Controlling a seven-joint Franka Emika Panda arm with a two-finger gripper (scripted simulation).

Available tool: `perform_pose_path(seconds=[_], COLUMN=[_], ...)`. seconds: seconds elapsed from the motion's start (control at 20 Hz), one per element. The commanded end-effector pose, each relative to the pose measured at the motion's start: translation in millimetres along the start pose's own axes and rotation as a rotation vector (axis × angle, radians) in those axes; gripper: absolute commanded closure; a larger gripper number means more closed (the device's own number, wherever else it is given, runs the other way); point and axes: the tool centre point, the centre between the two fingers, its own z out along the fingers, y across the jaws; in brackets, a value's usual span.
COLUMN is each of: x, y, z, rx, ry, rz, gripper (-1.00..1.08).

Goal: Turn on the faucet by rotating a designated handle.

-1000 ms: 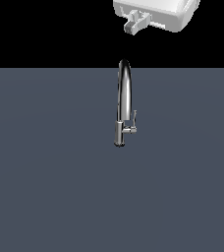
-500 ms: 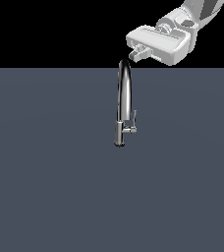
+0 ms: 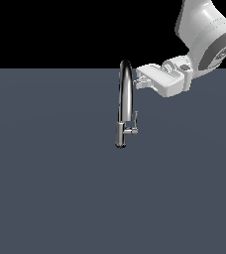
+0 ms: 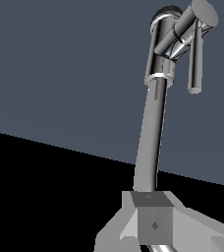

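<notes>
The faucet (image 3: 125, 101) is a tall chrome gooseneck standing on the grey surface. Its handle (image 3: 135, 120) is a small thin lever rising from a short side stub on the exterior view's right of the lower body. My gripper (image 3: 139, 81) hangs close to the right of the spout's arch, well above the handle, and touches nothing. Its fingers look shut and empty. In the wrist view the spout (image 4: 151, 142) runs up from my gripper (image 4: 153, 219) to the lower body, with the handle (image 4: 196, 59) beside it.
The flat grey surface (image 3: 45, 188) spreads all around the faucet. My white arm (image 3: 204, 34) reaches in from the upper right of the exterior view. Nothing else stands on the surface.
My gripper has come down from the top of the exterior view to the level of the spout's arch, and more of the arm shows. The faucet and handle have not moved.
</notes>
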Motion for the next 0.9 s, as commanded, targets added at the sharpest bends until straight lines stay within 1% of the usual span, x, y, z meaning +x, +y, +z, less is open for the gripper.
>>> perform_pose_path(seconds=[0.0,0.25,0.45,0.65,0.85], x=[23,61,85,100,106], y=[0,3,7,9,11], z=[2,10,17,23,26], rx=[0.054,0.146,0.204,0.241,0.258], ry=[-0.053,-0.140,-0.195,-0.230,-0.246], rz=[0.052,0.143,0.199,0.236,0.252], gripper=[1.08,1.08,1.08,1.08,1.08])
